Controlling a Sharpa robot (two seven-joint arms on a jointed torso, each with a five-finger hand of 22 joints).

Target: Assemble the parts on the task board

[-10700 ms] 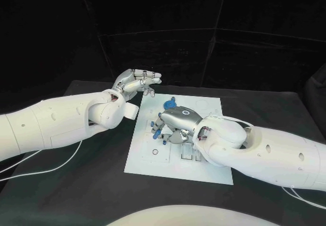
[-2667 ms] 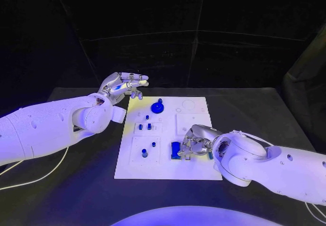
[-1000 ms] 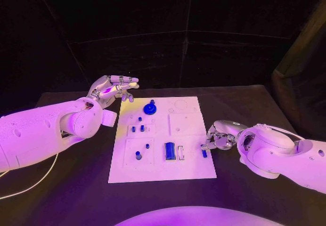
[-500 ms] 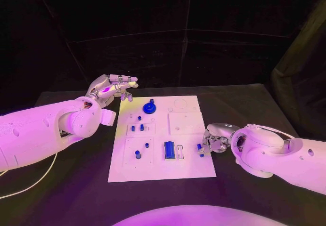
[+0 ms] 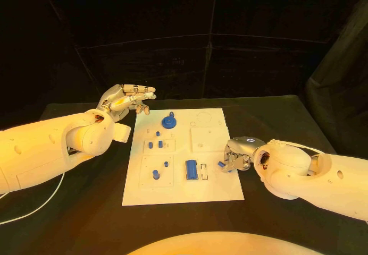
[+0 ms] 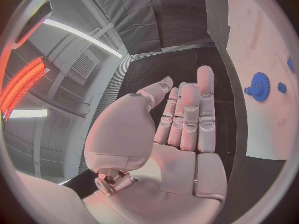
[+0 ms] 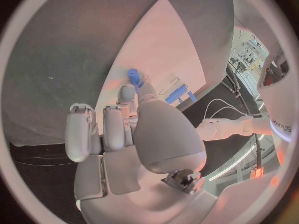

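The white task board (image 5: 215,186) lies mid-table. On it are a blue gear (image 5: 168,122), several small blue pegs (image 5: 155,144) and a blue block (image 5: 190,169). My right hand (image 5: 237,153) hovers at the board's right edge, level with the block, and pinches a small blue peg (image 5: 222,164) between thumb and a finger. The right wrist view has that peg (image 7: 134,77) at the fingertips, over the board (image 7: 165,40). My left hand (image 5: 126,97) is raised beyond the board's far left corner, holding nothing. In its wrist view the fingers (image 6: 190,117) stretch out, with the gear (image 6: 258,90) off to one side.
The black table (image 5: 76,212) runs wide on both sides of the board. A dark curtain closes the back. A white cable (image 5: 38,204) trails under my left arm, and another loops by my right wrist (image 5: 295,144).
My right hand has carried the blue peg a little inward from the board's right edge, towards the block. The left hand has stayed raised in place.
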